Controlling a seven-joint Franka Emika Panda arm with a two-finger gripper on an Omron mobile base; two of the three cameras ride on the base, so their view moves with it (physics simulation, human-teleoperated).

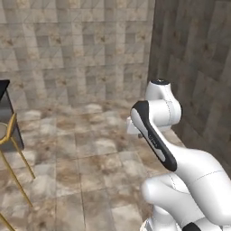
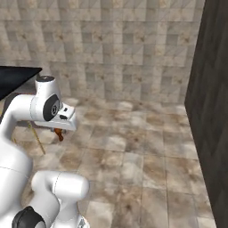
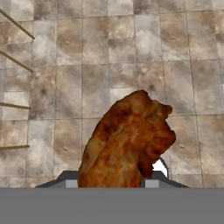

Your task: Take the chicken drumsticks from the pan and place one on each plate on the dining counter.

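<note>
Jaws clamping a drumstick [image 3: 127,142], its orange-brown bulk rising from between the tips in the hand view. Gripper [image 2: 59,133] hanging under the white wrist in the right base view, pointing down, with a small red-brown bit of the drumstick [image 2: 59,134] showing below the hand. Hovering well above the tiled floor [image 3: 131,52], apart from it. Thin tan stool legs [image 3: 17,65] crossing the left edge of the hand view. Arm [image 1: 158,131] folding up and forward in the left base view, hand hidden behind the wrist there. Stool [image 1: 11,149] with gold legs standing at the left edge of that view, just beside a dark counter end [image 1: 6,113]. Black counter [image 2: 15,78] slab showing at upper left of the right base view, behind the arm. Tiled wall [image 2: 111,49] behind, dark wall [image 2: 211,111] on the right.
</note>
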